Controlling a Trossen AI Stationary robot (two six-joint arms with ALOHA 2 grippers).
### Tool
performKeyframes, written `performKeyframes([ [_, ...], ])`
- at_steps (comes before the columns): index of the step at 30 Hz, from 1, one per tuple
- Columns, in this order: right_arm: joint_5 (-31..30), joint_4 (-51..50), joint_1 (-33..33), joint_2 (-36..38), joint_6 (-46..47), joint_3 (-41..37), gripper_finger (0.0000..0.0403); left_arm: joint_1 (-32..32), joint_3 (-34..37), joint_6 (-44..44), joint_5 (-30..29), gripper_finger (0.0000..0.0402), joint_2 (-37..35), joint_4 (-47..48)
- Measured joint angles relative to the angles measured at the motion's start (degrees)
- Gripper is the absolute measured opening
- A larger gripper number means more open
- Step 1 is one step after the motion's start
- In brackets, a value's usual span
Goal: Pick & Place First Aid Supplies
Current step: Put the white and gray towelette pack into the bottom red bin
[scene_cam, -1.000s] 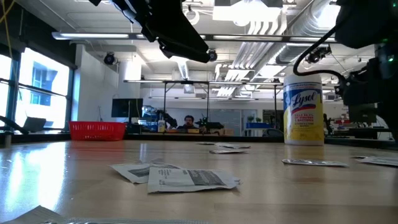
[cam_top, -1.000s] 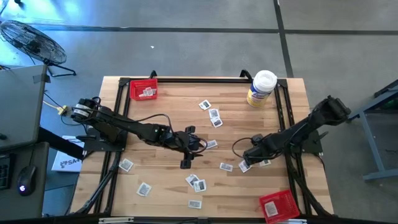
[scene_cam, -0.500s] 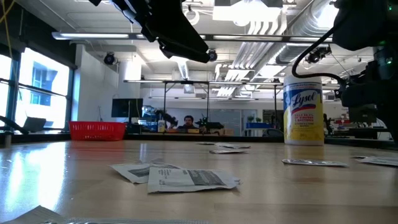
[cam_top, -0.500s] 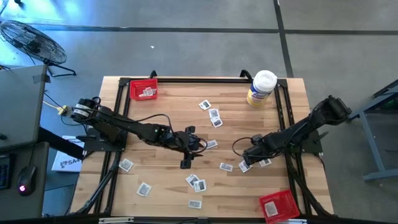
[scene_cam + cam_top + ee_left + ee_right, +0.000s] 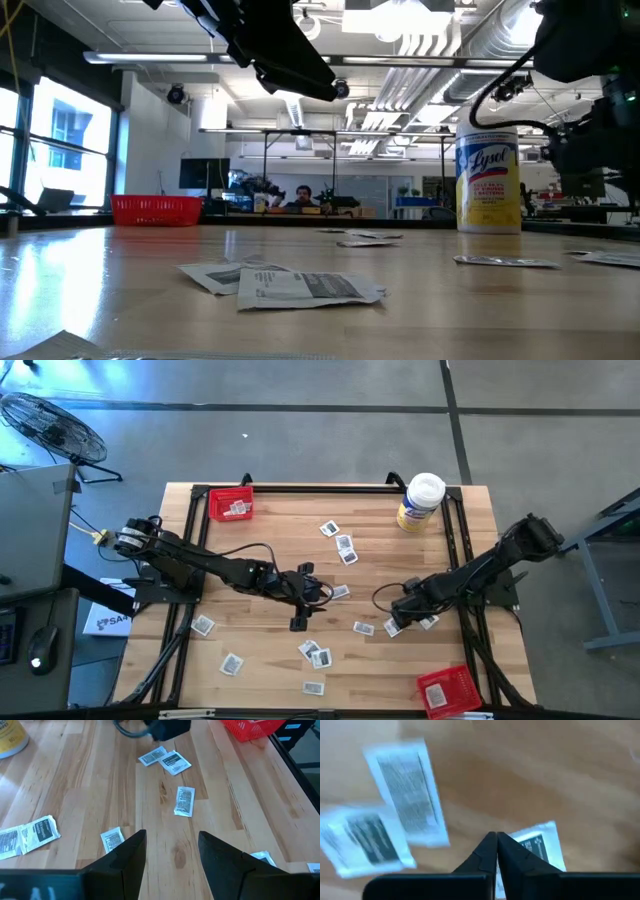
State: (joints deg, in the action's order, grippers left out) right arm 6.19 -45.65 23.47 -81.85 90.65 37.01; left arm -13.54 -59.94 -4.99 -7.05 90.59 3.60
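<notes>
Right gripper (image 5: 496, 840) pinched shut at a packet (image 5: 540, 851) near the tub.

On the table (image 5: 280, 540), well in front of the white-lidded tub (image 5: 420, 502), its fingertips met on the packet's edge, two more packets (image 5: 407, 790) just beside. The left gripper (image 5: 170, 845) hovered mid-table, fingers partly open, holding nothing; further packets (image 5: 345, 548) lay scattered between tub and red tray (image 5: 232, 505).

Both arms are matte black, built of slim round tubes joined by thicker, blocky joints. The left arm (image 5: 215, 568) starts from a base with a silvery-white collar, where a thin yellow wire runs off; a black cable loops along its forearm. The right arm (image 5: 480, 572) has a bulky black shoulder and a black cable curling in a loop near its wrist. The fingers (image 5: 221, 855) are flat, dark, tapering wedges.
</notes>
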Motion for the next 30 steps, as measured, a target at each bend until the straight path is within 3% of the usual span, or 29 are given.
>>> performKeyframes([
  [6, 2.0, -7.0, 5.2, 0.1, -2.7, 10.2, 0.0002, 0.0, 0.0, 0.0, 0.0, 0.0178, 0.0, 0.0],
  [15, 7.2, -5.0, 23.4, 0.1, 3.7, 24.5, 0.0001, 0.0, 0.0, -0.5, 1.0, 0.0178, 0.0, 0.5],
  [18, 6.7, -0.3, 30.3, 0.1, 4.4, 24.9, 0.0001, 0.0, 0.0, -0.9, 1.8, 0.0178, 0.0, 0.5],
  [22, 0.7, 6.8, 36.8, 0.1, 7.6, 21.6, 0.0002, 0.0, 0.0, -0.9, 1.8, 0.0178, 0.0, 0.4],
  [24, -1.2, 9.3, 38.2, 0.1, 9.8, 18.9, 0.0004, 0.0, 0.0, -0.9, 1.8, 0.0178, 0.0, 0.4],
  [30, 1.0, 16.5, 38.0, 0.1, 11.1, 12.2, 0.0007, 0.0, 0.0, -1.1, 1.8, 0.0179, 0.0, 0.3],
])
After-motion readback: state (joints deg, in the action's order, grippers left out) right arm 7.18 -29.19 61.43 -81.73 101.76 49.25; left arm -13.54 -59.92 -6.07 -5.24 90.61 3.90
